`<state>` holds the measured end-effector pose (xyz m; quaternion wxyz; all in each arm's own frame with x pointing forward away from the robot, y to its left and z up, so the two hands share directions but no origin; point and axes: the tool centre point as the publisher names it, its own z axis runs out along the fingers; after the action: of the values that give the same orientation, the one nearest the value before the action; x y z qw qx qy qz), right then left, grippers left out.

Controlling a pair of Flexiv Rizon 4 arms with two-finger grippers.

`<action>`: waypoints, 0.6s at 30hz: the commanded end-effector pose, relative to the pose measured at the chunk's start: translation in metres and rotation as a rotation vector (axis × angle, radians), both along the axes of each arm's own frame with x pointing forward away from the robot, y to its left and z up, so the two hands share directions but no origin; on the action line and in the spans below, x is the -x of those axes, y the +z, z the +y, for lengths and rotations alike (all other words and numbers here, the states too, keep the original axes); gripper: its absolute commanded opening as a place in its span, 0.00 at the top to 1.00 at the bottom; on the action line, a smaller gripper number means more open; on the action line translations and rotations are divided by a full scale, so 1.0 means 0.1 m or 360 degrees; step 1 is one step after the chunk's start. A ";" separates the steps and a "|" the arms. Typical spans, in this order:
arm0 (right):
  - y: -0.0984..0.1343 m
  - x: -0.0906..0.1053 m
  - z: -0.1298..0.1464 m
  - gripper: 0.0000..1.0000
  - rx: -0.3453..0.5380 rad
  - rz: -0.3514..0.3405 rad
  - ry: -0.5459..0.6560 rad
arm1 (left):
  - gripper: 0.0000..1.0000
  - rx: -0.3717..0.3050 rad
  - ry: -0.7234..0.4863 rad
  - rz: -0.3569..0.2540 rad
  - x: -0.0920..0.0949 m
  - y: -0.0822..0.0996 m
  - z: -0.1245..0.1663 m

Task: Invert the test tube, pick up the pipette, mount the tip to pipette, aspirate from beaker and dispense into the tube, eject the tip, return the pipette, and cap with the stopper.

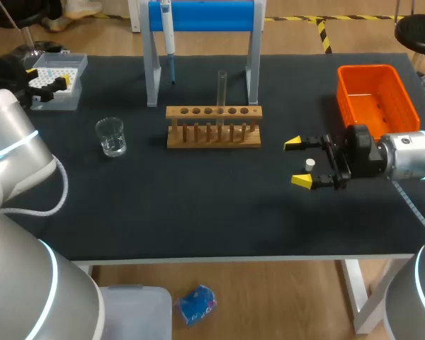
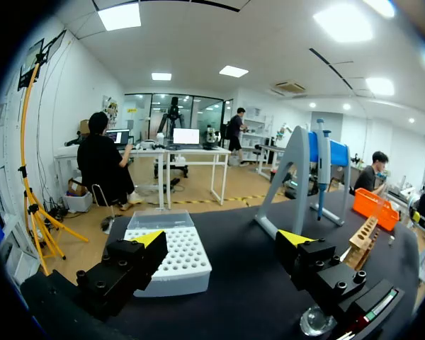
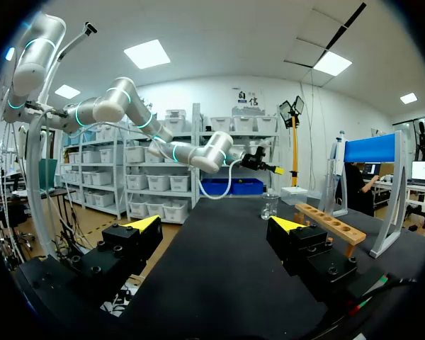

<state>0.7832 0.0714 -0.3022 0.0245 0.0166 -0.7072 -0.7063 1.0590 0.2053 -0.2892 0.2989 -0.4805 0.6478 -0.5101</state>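
— Dark table surface [image 1: 198,212] first: what stands on it?

— At its centre is a light wooden test-tube rack [image 1: 212,134]. One clear glass test tube [image 1: 222,85] stands upright in it, long axis vertical. Behind the rack, at twelve o'clock, a blue-and-white pipette [image 1: 168,32] hangs on a blue-topped grey stand [image 1: 202,15]. A clear glass beaker [image 1: 111,137] sits at nine o'clock of the rack.

— Where are the grippers?

— The right gripper [image 1: 298,162] lies at four o'clock of the rack, fingers spread wide and gripping nothing. A small white stopper [image 1: 310,164] shows between them, seemingly touching neither. The tube is at ten o'clock from this gripper, so I judge the right arm the nearer one. The left gripper [image 2: 221,238], also wide open and empty, hovers at a white tip box [image 2: 171,258] in the table's ten o'clock corner.

— Do the views differ?

— Yes. Only the head and left wrist views show the stopper. The right wrist view misses it and shows the rack and beaker ahead.
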 end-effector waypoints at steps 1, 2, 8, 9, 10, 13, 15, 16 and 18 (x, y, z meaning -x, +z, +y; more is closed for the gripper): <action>-0.01 0.00 0.00 0.00 -0.0001 -0.0001 0.0000 | 0.00 -0.0020 -0.0044 0.0090 -0.04 0.03 0.03; -0.01 0.00 0.00 0.00 -0.0001 -0.0001 0.0000 | 0.00 -0.0020 -0.0044 0.0090 -0.04 0.03 0.03; -0.01 0.00 0.00 0.00 -0.0001 -0.0001 0.0000 | 0.00 -0.0020 -0.0044 0.0090 -0.04 0.03 0.03; -0.01 0.00 0.00 0.00 -0.0001 -0.0001 0.0000 | 0.00 -0.0020 -0.0044 0.0090 -0.04 0.03 0.03; -0.01 0.00 0.00 0.00 -0.0001 -0.0001 0.0000 | 0.00 -0.0020 -0.0044 0.0090 -0.04 0.03 0.03; -0.01 0.00 0.00 0.00 -0.0001 -0.0001 0.0000 | 0.00 -0.0057 -0.0060 -0.0002 -0.11 -0.02 0.00; -0.01 0.00 0.00 0.00 -0.0001 -0.0001 0.0000 | 0.00 -0.0044 -0.0080 -0.0034 -0.18 -0.04 0.04; -0.01 0.00 0.00 0.00 -0.0001 -0.0001 0.0000 | 0.00 -0.0076 -0.0072 -0.0036 -0.21 -0.06 0.07; -0.01 0.00 0.00 0.00 -0.0001 -0.0001 0.0000 | 0.00 -0.0136 -0.0075 -0.0035 -0.26 -0.09 0.11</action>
<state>0.7834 0.0712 -0.3022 0.0247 0.0166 -0.7073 -0.7063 1.0724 0.2168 -0.2886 0.3074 -0.4503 0.6789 -0.4918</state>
